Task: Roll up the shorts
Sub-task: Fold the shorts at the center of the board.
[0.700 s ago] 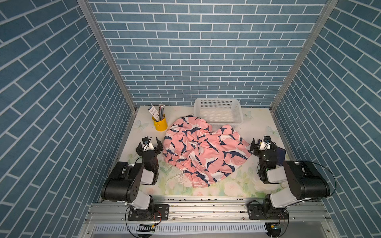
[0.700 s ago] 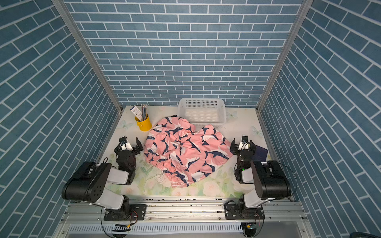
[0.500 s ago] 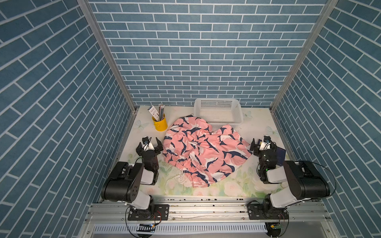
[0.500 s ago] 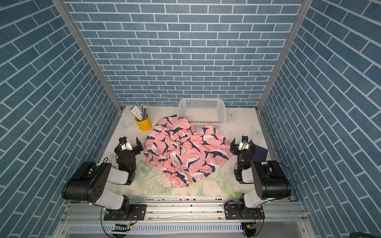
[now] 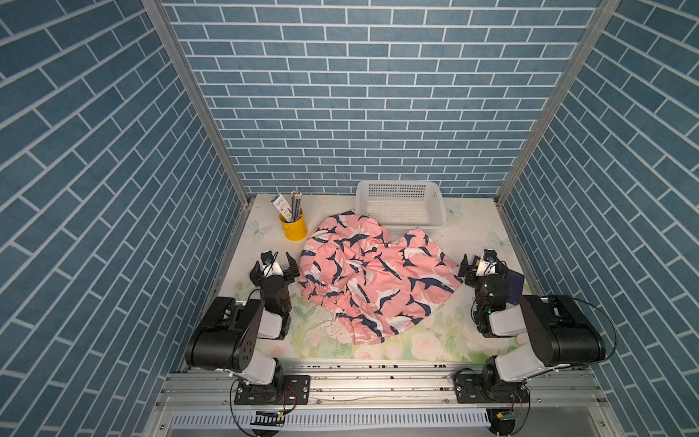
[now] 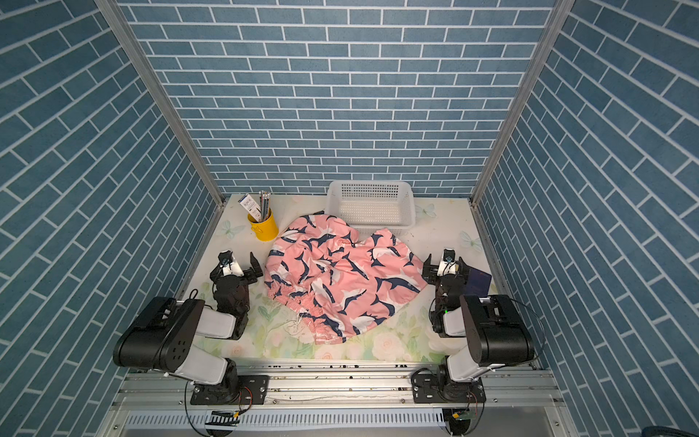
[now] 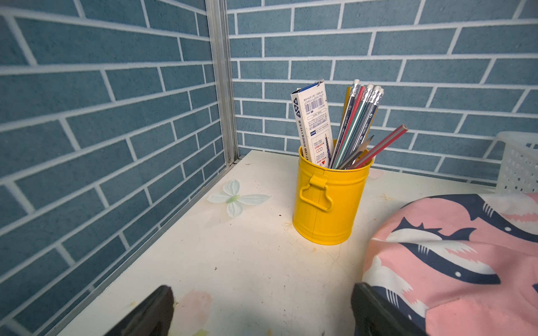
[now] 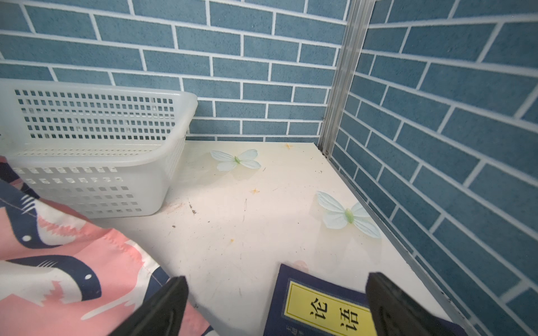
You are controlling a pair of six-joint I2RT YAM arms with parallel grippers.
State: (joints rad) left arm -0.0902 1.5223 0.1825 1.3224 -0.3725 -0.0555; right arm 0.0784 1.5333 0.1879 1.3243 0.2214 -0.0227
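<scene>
Shorts (image 5: 378,280) lie crumpled and unrolled mid-desk, between the two arms. The gathered waistband (image 5: 329,299) faces the near-left side, and the white drawstring (image 5: 331,327) trails onto the floral desk (image 5: 472,234). The far edge of the shorts sits right up against the front wall of the white plastic basket (image 5: 401,206).

Left gripper (image 5: 273,265) is low over the desk with jaws released and spread wide. Its inner jaw is just beside the shorts' left edge, and bare desk shows between the jaws in the left wrist view.

Right gripper (image 5: 483,265) also has jaws released and wide, sitting just beside the shorts' right edge. Its outer jaw hangs over a navy book (image 8: 320,305) with a yellow label.

Yellow pencil tin (image 5: 293,227) stands far-left, near the shorts but apart from them. It holds pencils (image 7: 358,122) and a small box (image 7: 313,125).
</scene>
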